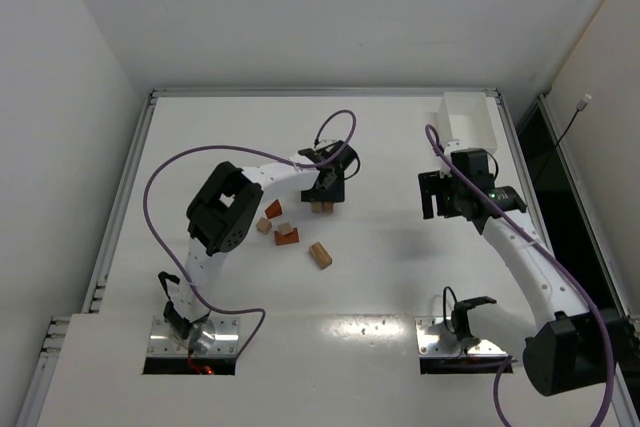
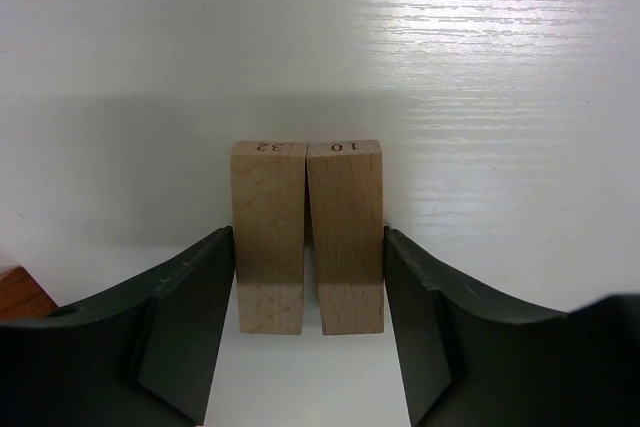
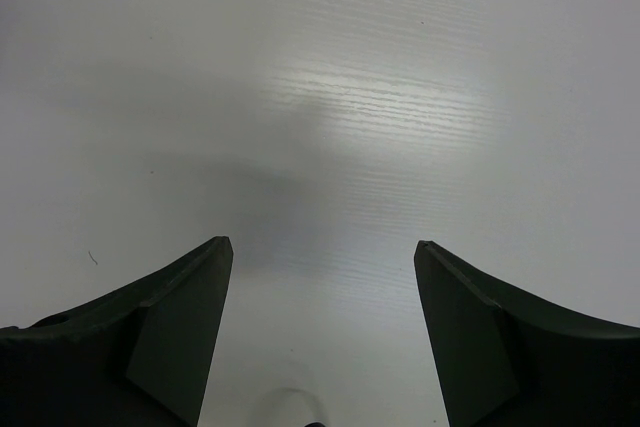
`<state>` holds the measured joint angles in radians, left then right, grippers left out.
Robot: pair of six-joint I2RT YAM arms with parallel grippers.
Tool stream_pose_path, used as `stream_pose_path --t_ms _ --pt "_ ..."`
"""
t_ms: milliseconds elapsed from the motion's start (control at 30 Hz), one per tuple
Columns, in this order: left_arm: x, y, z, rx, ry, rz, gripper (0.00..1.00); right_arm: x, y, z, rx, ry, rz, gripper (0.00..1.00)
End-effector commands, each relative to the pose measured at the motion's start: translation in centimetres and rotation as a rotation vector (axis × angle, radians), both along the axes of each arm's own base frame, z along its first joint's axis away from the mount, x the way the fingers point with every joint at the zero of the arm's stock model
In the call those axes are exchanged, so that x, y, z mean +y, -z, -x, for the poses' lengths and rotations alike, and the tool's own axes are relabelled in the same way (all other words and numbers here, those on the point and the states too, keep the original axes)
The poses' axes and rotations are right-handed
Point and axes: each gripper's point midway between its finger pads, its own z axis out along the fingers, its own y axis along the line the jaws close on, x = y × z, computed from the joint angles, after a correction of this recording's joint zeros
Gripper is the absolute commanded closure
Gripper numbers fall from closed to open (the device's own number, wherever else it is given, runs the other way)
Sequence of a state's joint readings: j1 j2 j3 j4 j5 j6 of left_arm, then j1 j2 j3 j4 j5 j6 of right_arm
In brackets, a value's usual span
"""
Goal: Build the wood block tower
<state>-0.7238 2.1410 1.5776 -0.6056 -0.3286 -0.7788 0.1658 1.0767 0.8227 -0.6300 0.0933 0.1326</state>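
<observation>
While you are looking down on the white tabletop [image 1: 200, 127], your left arm [image 1: 225, 212] is reaching toward its middle. Your right arm [image 1: 530, 267] is hanging over the right side, near the white box [image 1: 470, 117] in the far right corner. Your left end effector [image 2: 308, 287] is clamping two pale blocks [image 2: 268, 237], which are standing side by side and touching. Your right end effector [image 3: 320, 277] is holding its jaws apart over bare surface. No tower is standing yet. A reddish wedge [image 1: 273, 209], a reddish piece [image 1: 287, 238], a tan block [image 1: 320, 255] and a small pale piece [image 1: 264, 226] are lying loose just left of that pair, toward the near edge.
</observation>
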Motion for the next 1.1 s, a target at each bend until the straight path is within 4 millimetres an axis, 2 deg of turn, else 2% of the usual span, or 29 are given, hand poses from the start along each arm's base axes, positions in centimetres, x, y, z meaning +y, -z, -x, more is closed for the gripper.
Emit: stream_pose_path --t_ms 0,233,367,533,600,667,733,800,967,1067 --pt "0.5 0.2 -0.8 -0.012 0.005 -0.015 0.44 0.3 -0.3 -0.5 -0.022 0.002 -0.025 0.3" --pt "0.6 0.5 -0.8 0.001 0.013 -0.005 0.54 0.3 -0.3 -0.5 -0.022 0.002 -0.025 0.3" --pt "0.5 0.4 -1.0 -0.007 0.023 -0.004 0.64 0.4 -0.4 -0.7 -0.031 0.002 -0.027 0.3" --pt "0.8 1.4 -1.1 0.001 0.042 -0.037 0.67 0.3 0.0 -0.5 -0.022 0.002 -0.025 0.3" --pt "1.1 1.0 -1.8 -0.015 0.027 -0.038 0.67 0.4 0.0 -0.5 -0.021 0.009 -0.031 0.3" --pt "1.0 1.1 -2.0 -0.015 0.027 -0.038 0.59 0.4 0.0 -0.5 -0.021 0.009 -0.031 0.3" --pt "1.0 1.1 -2.0 -0.015 0.027 -0.038 0.43 0.4 0.0 -0.5 -0.021 0.009 -0.031 0.3" --pt "0.9 1.0 -1.7 -0.009 0.02 -0.025 0.36 0.4 0.0 -0.5 -0.021 0.009 -0.031 0.3" --pt "0.9 1.3 -1.4 0.004 0.005 -0.013 0.34 0.4 0.0 -0.5 -0.021 0.009 -0.031 0.3" --pt "0.9 0.9 -1.3 0.002 -0.003 -0.008 0.25 0.4 0.0 -0.5 -0.021 0.009 -0.031 0.3"
